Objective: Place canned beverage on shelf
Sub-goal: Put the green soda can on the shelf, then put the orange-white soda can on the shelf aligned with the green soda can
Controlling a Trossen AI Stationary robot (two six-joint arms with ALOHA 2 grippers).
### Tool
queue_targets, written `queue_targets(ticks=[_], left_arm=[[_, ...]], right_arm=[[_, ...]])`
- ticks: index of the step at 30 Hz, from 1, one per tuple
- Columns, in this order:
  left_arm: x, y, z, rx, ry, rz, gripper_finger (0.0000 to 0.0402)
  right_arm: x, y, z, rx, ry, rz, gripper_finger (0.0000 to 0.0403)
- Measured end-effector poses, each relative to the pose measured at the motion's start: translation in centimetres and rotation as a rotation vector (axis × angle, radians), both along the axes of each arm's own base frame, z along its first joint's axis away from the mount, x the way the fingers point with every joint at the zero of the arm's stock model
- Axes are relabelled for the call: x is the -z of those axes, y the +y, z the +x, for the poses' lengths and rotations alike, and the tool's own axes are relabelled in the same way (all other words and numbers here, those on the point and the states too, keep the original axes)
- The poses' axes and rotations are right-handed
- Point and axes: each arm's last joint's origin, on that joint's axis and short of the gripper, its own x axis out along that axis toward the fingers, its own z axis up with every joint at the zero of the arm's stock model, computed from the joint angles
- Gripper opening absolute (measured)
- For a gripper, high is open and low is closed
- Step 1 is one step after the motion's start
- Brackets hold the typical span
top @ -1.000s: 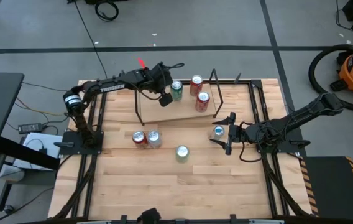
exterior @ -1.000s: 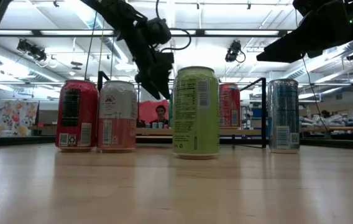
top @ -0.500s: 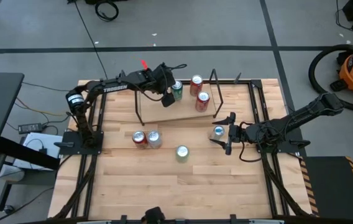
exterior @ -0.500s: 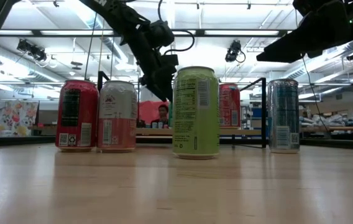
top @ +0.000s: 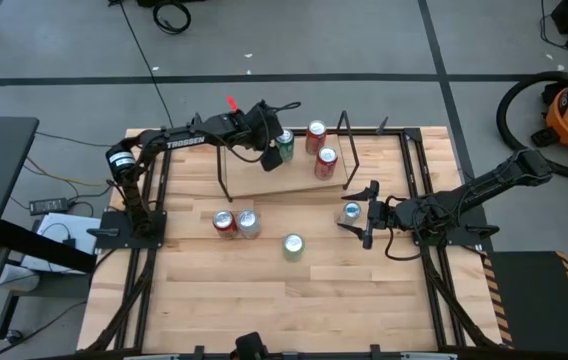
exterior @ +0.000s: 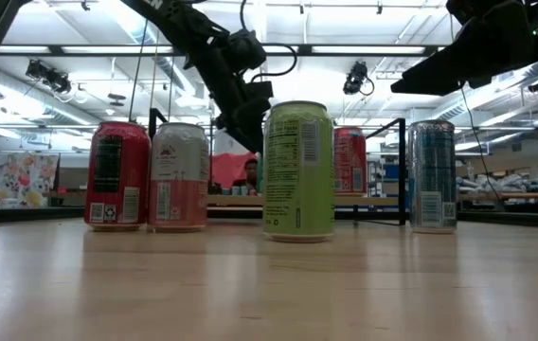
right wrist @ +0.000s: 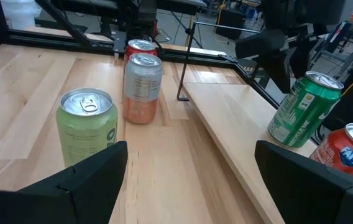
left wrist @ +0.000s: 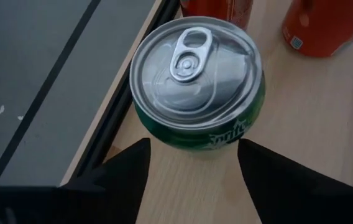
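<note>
Green can (left wrist: 196, 106) at shelf (top: 299, 178) back edge, upright, just beyond left pincer (top: 274, 150) fingers.

two red cans (top: 321, 147) crowd the shelf's (top: 299, 180) right end; its left end lies open.
</note>
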Motion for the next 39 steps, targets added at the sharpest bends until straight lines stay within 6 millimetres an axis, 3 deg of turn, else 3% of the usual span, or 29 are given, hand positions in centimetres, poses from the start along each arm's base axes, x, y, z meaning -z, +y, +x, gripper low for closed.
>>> queue_targets(ticks=[10,27,31,39], left_arm=[[-0.1,0.0,0.2,0.036,-0.022,-0.006,0.0197],[-0.1,-1.0,-0.5,0.084,0.074,-0.033,0.0194],[-1.9,-3.3,-0.7,0.141,0.135,-0.132,0.0194],[-4.4,-11.6,0.8,0.289,0.207,-0.273,0.0195]], right_arm=[[0.0,0.0,0.0,0.0,0.0,0.0,0.0364],[0.0,0.0,0.0,0.0,0.001,0.0,0.0364],[0.0,0.0,0.0,0.0,0.002,-0.001,0.0364],[0.0,0.0,0.0,-0.004,0.003,-0.007,0.0364]])
